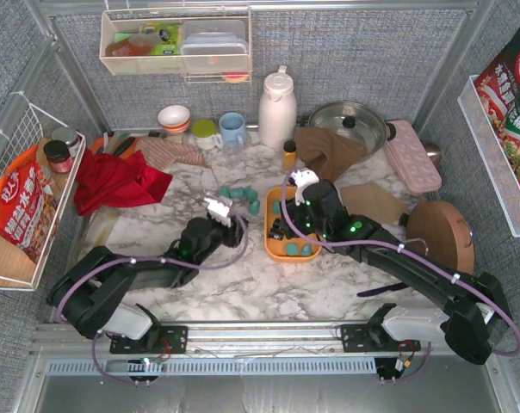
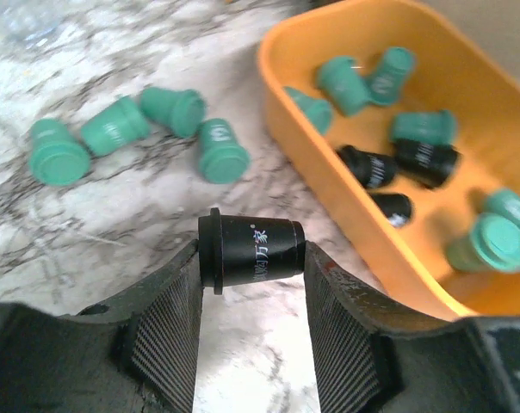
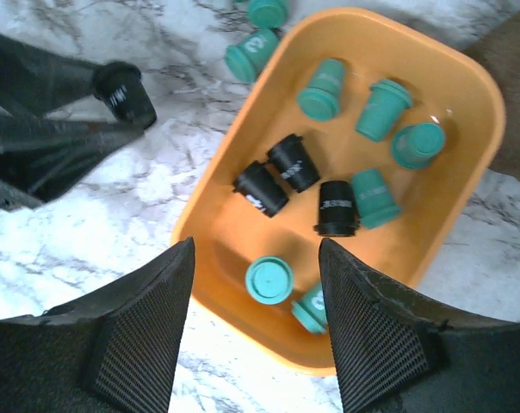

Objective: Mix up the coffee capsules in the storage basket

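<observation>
- Left claw [image 2: 251, 258] is closed on a black capsule [image 2: 253, 251], held sideways by its ends above the marble table [image 2: 88, 232], just outside the orange basket [image 3: 234, 228]
- Right claw [image 3: 256, 249] hangs wide open and empty over the basket's near end; inside lie three black capsules [image 3: 294, 162] among six green capsules [image 3: 382, 109]
- Four more green ones [image 2: 114, 129] lie loose on the table beside the basket
- Risk: the end-on pinch gives little hold, so the capsule may pivot or slip out; released short of the rim, it would likely roll off across the table
- Risk: both claws work close together at the basket; a careless reach could knock one against the other or shove the light basket
- Risk: the rim is low; stirring may flick capsules out
- Writing: white print on the held capsule, characters unreadable; a white mark on some green capsules, unclear; red snack bags [image 1: 23, 211] in the side racks carry Chinese lettering, too small to read
</observation>
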Robot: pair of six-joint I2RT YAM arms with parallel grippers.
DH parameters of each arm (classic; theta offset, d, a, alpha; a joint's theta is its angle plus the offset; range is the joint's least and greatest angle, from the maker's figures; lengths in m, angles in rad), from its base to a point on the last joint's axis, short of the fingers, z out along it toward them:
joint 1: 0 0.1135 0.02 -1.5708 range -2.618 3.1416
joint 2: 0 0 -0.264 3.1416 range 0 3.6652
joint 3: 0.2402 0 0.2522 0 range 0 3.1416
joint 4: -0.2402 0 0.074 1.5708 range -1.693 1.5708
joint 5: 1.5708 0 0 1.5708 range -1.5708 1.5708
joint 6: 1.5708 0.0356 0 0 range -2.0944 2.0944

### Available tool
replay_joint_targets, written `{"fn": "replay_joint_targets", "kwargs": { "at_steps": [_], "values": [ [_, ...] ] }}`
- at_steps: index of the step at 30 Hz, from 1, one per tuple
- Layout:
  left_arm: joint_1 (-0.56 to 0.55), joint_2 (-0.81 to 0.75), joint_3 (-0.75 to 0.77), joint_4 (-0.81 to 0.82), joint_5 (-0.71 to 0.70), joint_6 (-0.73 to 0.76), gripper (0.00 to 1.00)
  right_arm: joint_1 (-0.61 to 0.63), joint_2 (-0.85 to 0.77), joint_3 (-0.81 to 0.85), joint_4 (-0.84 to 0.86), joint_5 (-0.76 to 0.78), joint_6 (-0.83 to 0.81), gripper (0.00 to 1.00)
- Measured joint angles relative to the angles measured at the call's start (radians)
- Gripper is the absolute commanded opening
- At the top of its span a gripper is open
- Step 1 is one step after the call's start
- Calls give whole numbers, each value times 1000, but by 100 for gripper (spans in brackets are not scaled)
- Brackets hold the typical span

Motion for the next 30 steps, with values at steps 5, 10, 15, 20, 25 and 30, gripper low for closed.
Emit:
{"fn": "replay_joint_targets", "kwargs": {
  "at_steps": [5, 10, 15, 20, 25, 30],
  "values": [
    [-39, 3, -221, 420, 166, 78, 50, 28, 15, 17, 3, -59, 30, 59],
    [-86, 56, -278, 671, 286, 148, 50, 71, 48, 23, 12, -111, 54, 57],
    [-122, 65, -262, 759, 336, 206, 50, 102, 65, 31, 28, -134, 68, 55],
    [-139, 74, -255, 772, 343, 227, 50, 123, 66, 33, 42, -147, 79, 53],
    [-158, 81, -248, 777, 343, 239, 50, 137, 75, 33, 54, -154, 89, 52],
    [-171, 80, -241, 782, 343, 248, 50, 142, 101, 33, 66, -155, 93, 47]
  ]
}}
